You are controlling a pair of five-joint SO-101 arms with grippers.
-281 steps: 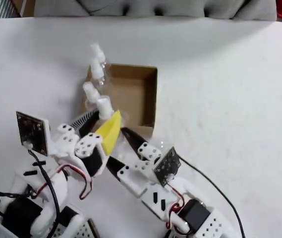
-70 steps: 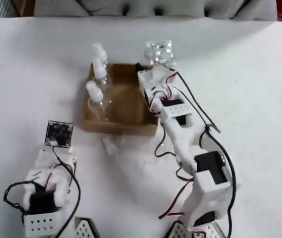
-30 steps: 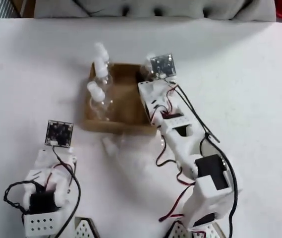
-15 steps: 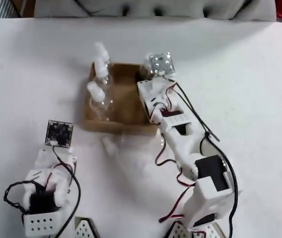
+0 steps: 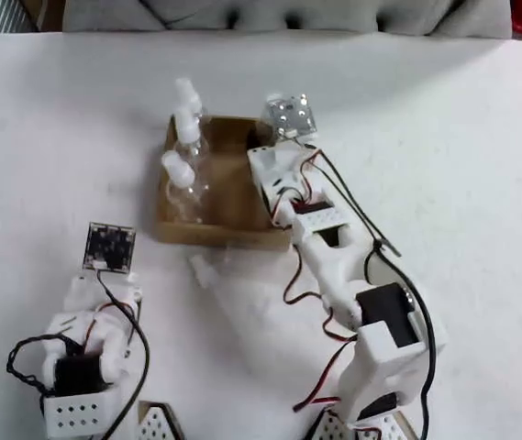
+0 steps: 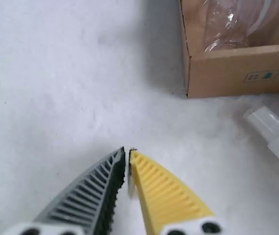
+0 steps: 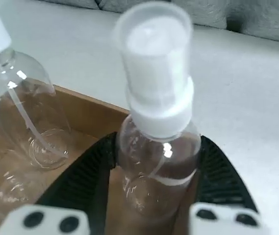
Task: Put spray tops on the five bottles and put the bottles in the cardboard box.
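— Well, where do we have the right pincer (image 7: 151,188)?
— We see it clamped on a clear bottle (image 7: 158,147), with a black finger (image 7: 80,181) on each side of the body. The bottle stands upright and wears a white spray top (image 7: 154,63).
— And where is that bottle?
— At the right wall of the cardboard box (image 5: 215,236), toward its far right corner, with the lower part down inside the box. We cannot tell whether the base touches the box floor.
— Where does the box sit on the counter (image 5: 462,137)?
— Left of the middle, nearer the far edge than the near one.
— What else do we find in it?
— More clear bottles (image 5: 185,188) with spray tops, upright along the left wall and close together. We cannot count them surely.
— And the left pincer (image 6: 127,155)?
— Closed on nothing, the grey finger (image 6: 90,196) and the yellow finger (image 6: 164,196) meeting at the tips. It hangs over bare counter toward the near left corner, near the box's near left corner but apart from it.
— Is anything lying loose?
— Yes, one loose bottle (image 5: 207,271) lies on its side on the counter just beside the box's near wall, its spray top toward the left edge. It touches neither pincer.
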